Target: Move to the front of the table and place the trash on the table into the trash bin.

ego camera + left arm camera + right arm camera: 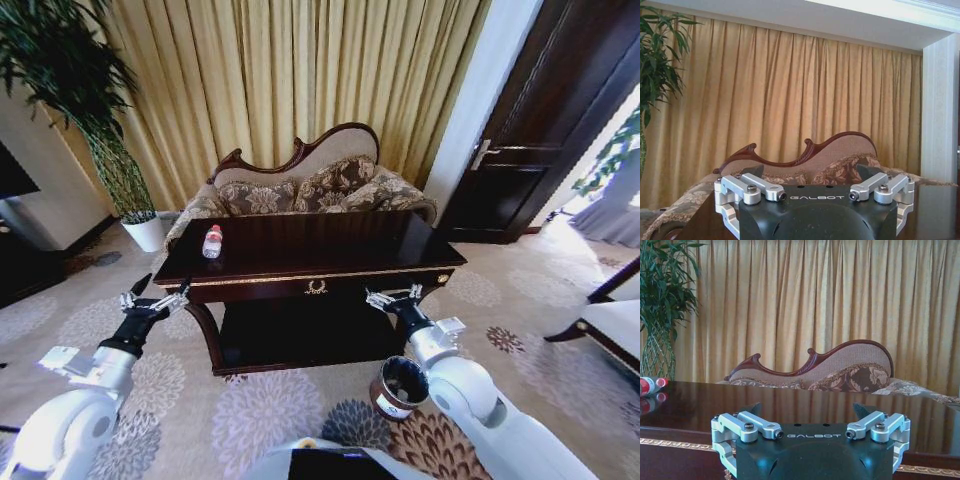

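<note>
Both tools spread open and empty: the left tool [155, 297] hovers at the tabletop's [330, 245] lower-left corner, the right tool [393, 297] at its front edge, arms outstretched. The water bottle [212, 241] lies centre-left, near the left tool; a careless reach could roll it away. The trash bin [400, 388] stands lower centre-right.

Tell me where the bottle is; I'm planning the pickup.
In the head view the bottle lies at the table's left end, before the sofa.
</note>
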Controlling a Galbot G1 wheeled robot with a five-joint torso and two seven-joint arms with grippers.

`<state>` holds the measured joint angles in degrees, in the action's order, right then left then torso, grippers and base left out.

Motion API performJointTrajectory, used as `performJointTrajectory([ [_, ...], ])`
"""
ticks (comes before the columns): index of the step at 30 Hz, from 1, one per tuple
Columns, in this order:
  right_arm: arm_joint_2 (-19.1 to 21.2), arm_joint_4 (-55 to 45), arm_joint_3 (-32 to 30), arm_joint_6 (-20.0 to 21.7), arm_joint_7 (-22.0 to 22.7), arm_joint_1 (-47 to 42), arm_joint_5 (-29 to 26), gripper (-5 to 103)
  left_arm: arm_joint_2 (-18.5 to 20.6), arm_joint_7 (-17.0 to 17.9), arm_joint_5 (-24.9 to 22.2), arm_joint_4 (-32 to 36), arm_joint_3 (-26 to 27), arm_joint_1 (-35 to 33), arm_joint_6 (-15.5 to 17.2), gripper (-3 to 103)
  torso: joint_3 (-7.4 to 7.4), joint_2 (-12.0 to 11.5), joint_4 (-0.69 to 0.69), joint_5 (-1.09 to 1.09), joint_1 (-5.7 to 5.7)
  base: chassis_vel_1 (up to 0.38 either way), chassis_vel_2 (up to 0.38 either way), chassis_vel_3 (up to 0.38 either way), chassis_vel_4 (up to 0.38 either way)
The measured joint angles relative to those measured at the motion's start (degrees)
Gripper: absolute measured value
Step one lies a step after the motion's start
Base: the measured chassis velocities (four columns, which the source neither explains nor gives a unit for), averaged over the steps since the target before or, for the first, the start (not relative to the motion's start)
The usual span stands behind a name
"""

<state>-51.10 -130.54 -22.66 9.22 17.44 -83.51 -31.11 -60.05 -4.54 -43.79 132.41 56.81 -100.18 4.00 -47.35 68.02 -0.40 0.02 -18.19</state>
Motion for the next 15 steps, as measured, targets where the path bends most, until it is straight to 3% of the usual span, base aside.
performJointTrajectory([
  [15, 0.3, -0.1, 0.5, -0.1, -0.8, -0.3, 0.2, 100, -0.1, 0.0, 0.3, 0.4, -0.1, -0.2, -0.2, 100, 0.0, 0.0, 0.0, 0.0, 0.0, -0.088, 0.085, 0.093, -0.089],
])
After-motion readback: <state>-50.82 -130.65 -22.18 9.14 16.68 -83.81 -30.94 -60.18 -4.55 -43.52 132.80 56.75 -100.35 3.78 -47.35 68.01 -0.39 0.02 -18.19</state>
